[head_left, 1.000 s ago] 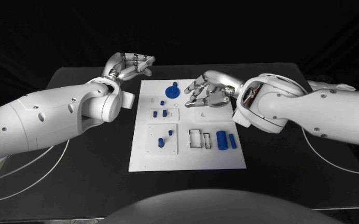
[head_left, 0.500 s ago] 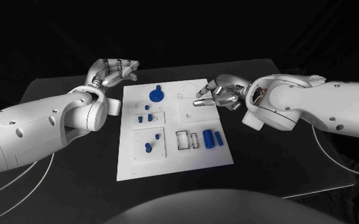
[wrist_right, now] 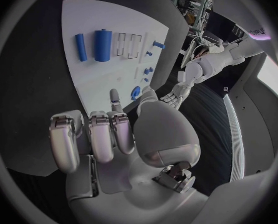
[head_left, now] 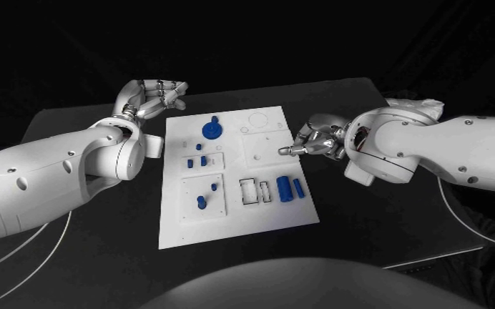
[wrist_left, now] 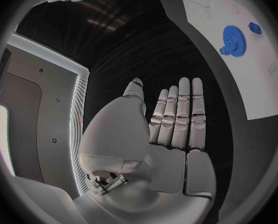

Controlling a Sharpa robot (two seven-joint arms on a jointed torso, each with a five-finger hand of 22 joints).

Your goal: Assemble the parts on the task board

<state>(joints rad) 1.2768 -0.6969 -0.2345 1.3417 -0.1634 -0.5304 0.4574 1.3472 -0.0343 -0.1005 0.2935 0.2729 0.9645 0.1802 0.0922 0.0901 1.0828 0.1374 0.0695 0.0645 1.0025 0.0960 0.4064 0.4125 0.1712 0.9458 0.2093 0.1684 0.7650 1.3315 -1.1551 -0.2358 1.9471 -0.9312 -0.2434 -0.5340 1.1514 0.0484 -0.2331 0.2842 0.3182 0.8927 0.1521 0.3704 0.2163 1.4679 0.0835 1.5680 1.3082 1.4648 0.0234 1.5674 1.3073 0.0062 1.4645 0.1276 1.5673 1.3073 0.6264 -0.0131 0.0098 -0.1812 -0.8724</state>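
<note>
The white task board (head_left: pixel 239 216) lies mid-table. A blue gear (head_left: pixel 212 130) sits near its far left corner, and small blue pegs (head_left: pixel 203 160) stand in the left panels. Two blue cylinders (head_left: pixel 284 188) lie by empty slots (head_left: pixel 247 190) on the right. My left hand (head_left: pixel 153 98) hovers over the table just off the board's far left corner. In the left wrist view the left hand (wrist_left: pixel 173 124) has straight fingers and holds nothing, with the gear (wrist_left: pixel 233 35) beyond it. My right hand (head_left: pixel 317 139) sits at the board's right edge. In the right wrist view the right hand (wrist_right: pixel 108 134) is mostly curled and empty, one finger stretched over the board (wrist_right: pixel 101 79).
Black table (head_left: pixel 392 202) stretches around the board, with wide bare room to its right and near side. My bulky white forearms flank the board on both sides. A thin cable (head_left: pixel 31 248) loops over the near left of the table.
The camera has shifted. My right hand has drawn back from over the board's far right part to its right edge. My left hand stays at the far left corner.
</note>
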